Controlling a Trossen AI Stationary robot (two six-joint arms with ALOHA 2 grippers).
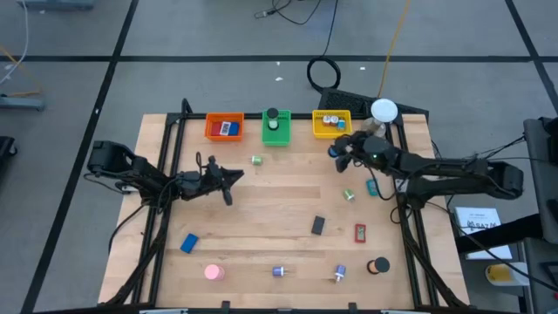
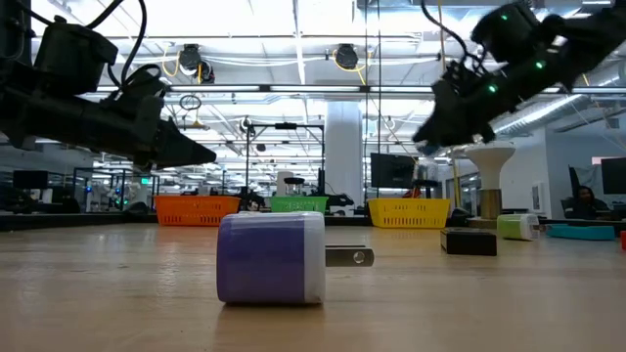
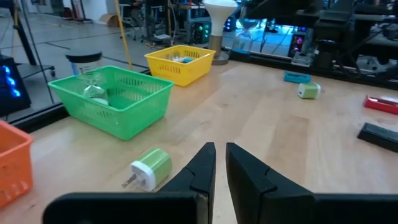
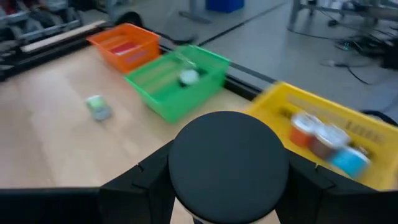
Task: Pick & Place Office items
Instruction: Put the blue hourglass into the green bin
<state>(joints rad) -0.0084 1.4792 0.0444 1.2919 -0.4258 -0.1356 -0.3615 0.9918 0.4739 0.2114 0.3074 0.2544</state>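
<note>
My right gripper (image 1: 336, 150) hangs above the table in front of the yellow bin (image 1: 331, 124), shut on a black round piece (image 4: 227, 163). High in the low view it is a dark shape (image 2: 442, 115). My left gripper (image 1: 230, 180) waits shut at the table's left half with nothing in it, and a green-and-white plug (image 3: 148, 168) lies just beyond its fingers. More office items lie on the wood: a blue block (image 1: 189, 242), a pink round piece (image 1: 214, 272), a black block (image 1: 318, 226) and a red block (image 1: 360, 233). My right gripper pinches the black round piece by two opposite points of its rim (image 4: 174, 177), one finger (image 4: 140, 183) on each side. The fingers come from the table's right, tipped a little downward. The piece is lifted clear of the table, its flat round face turned to the wrist camera.
Orange bin (image 1: 224, 127), green bin (image 1: 276, 127) and yellow bin stand in a row at the far edge, each with pieces inside. A white-domed stand (image 1: 384, 111) rises at the far right corner. A purple plug (image 2: 272, 256) lies near the front edge.
</note>
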